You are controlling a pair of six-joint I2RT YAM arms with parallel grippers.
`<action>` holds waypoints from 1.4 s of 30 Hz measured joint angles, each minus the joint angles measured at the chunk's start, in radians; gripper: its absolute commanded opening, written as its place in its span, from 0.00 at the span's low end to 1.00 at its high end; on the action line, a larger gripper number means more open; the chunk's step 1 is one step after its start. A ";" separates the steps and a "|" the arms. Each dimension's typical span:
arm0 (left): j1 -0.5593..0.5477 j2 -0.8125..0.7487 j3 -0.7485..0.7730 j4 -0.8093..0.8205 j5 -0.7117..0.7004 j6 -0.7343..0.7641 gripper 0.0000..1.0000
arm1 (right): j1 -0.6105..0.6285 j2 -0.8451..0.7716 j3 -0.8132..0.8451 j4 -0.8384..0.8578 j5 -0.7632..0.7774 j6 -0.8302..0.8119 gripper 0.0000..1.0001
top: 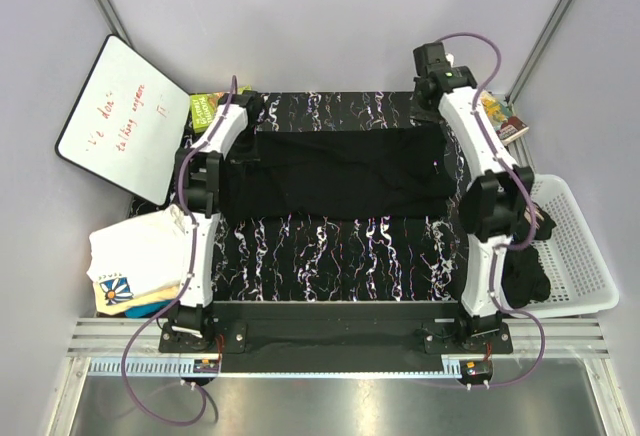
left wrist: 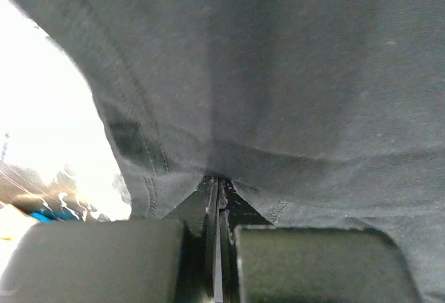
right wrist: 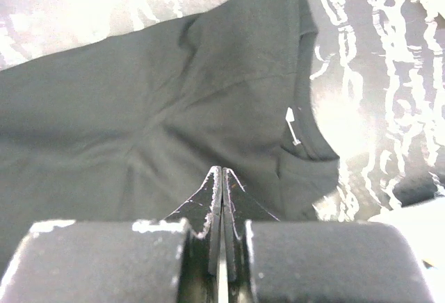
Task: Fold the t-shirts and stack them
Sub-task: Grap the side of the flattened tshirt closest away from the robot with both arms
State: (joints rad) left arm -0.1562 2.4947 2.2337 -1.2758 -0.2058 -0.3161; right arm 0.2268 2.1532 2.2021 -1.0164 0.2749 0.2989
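A plain black t-shirt [top: 335, 171] lies as a long band across the back of the patterned table. My left gripper [top: 248, 118] is shut on its left end; in the left wrist view the cloth [left wrist: 278, 74] drapes over the closed tips [left wrist: 220, 181]. My right gripper [top: 422, 120] is shut above the shirt's right end. In the right wrist view its tips [right wrist: 222, 171] hover well above the black cloth [right wrist: 139, 101] where creases converge, just left of the collar and its white tag [right wrist: 293, 126]. Folded white, yellow and blue tees [top: 135, 251], the top one with a blue-and-yellow print, are stacked at the left.
A white slatted basket [top: 575, 256] at the right holds dark tees [top: 525, 271]. A whiteboard [top: 120, 121] leans at the back left. A green book [top: 205, 108] lies at the back left and another book [top: 505, 121] at the back right.
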 measured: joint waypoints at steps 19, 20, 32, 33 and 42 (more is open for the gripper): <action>0.060 -0.467 -0.344 0.101 0.113 0.015 0.97 | 0.000 -0.432 -0.700 -0.031 -0.211 0.013 0.59; 0.060 -0.516 -0.388 0.112 0.124 0.010 0.97 | 0.000 -0.449 -0.727 -0.032 -0.224 0.022 0.60; 0.101 -0.627 -0.782 0.185 0.257 -0.047 0.96 | -0.013 -0.541 -1.046 0.056 -0.428 0.225 0.61; 0.106 -0.627 -0.782 0.192 0.259 -0.048 0.96 | -0.019 -0.541 -1.060 0.067 -0.439 0.247 0.61; 0.111 -0.627 -0.783 0.235 0.255 -0.046 0.94 | -0.076 -0.523 -1.146 0.210 -0.464 0.398 0.61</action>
State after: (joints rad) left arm -0.0456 1.8675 1.4509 -1.0412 0.0494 -0.3618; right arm 0.1513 1.6302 1.0561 -0.8066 -0.1890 0.6968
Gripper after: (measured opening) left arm 0.955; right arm 0.611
